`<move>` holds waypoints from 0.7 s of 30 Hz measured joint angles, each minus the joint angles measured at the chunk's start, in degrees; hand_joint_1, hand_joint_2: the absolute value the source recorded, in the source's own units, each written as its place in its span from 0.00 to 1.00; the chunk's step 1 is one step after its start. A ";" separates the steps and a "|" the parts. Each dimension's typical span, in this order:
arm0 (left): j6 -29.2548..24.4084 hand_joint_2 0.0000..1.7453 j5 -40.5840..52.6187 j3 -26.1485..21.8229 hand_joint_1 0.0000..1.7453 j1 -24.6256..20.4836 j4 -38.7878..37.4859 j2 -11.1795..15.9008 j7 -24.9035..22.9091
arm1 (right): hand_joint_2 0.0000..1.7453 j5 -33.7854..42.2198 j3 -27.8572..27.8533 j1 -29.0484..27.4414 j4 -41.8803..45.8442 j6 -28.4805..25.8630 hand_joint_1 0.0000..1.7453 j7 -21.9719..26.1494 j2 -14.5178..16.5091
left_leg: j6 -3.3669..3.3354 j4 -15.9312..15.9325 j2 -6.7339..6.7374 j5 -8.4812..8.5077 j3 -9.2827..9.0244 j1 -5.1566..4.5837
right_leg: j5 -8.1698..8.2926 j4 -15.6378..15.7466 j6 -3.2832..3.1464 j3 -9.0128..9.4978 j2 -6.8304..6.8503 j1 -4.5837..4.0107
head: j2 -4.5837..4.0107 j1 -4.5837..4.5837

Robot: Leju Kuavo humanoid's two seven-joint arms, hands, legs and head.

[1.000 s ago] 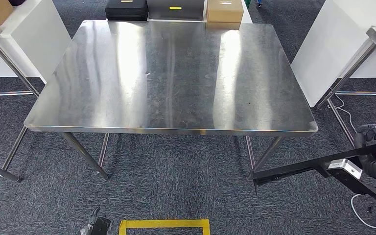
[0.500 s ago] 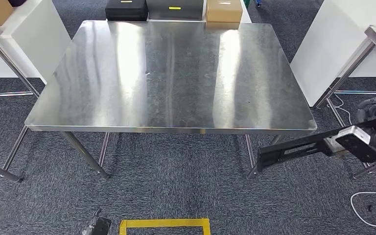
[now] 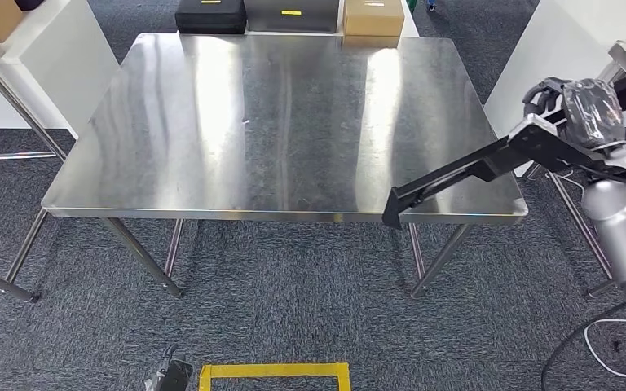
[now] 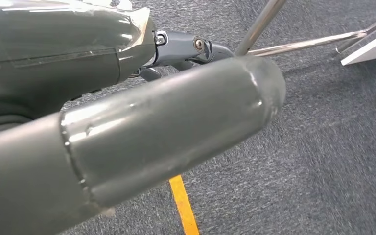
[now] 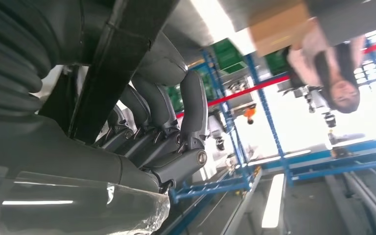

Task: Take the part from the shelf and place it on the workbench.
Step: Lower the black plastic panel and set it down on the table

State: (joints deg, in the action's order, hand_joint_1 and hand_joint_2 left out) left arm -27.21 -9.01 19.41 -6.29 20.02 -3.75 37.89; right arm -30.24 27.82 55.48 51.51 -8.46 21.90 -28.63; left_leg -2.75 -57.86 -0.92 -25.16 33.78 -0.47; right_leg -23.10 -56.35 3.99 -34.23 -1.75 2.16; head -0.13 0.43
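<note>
one hand works: the left hand (image 4: 127, 142) hangs low over carpet, grasp not discernible. steel workbench (image 3: 212, 130) spans the centre. the long black part (image 3: 456, 175) overhangs its near right corner, gripped by the right hand (image 3: 575, 110). advise carrying it further over the top, levelling, then releasing. boxes (image 3: 293, 15) line the far edge.

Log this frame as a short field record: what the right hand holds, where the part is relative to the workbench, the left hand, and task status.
right hand: right hand grips the long black part right of its middle
part position: slanted above the workbench near-right corner, its free tip about at the near edge; whether it touches the top cannot be told
left hand: left hand hangs low over grey carpet, nothing seen in it; fingers unclear
behind bench: black case, cardboard box
status: part not yet set down
</note>
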 joint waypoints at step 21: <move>1.55 0.00 0.32 3.10 0.00 -0.70 -0.30 -0.08 0.00 | 1.00 -1.26 10.08 1.37 -8.18 -10.82 0.87 0.00 9.03 | 0.00 -0.03 -0.10 0.00 0.10 -0.01 | 0.00 0.02 0.00 -0.12 0.04 0.01 | 0.00 -0.01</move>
State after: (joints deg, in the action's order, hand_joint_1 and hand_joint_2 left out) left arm -25.65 -8.69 22.52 -6.98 19.73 -3.82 37.89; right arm -31.51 37.89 56.85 43.33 -19.28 21.90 -19.61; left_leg -2.74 -57.89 -1.02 -25.16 33.89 -0.48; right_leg -23.10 -56.34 3.99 -34.36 -1.71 2.17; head -0.13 0.41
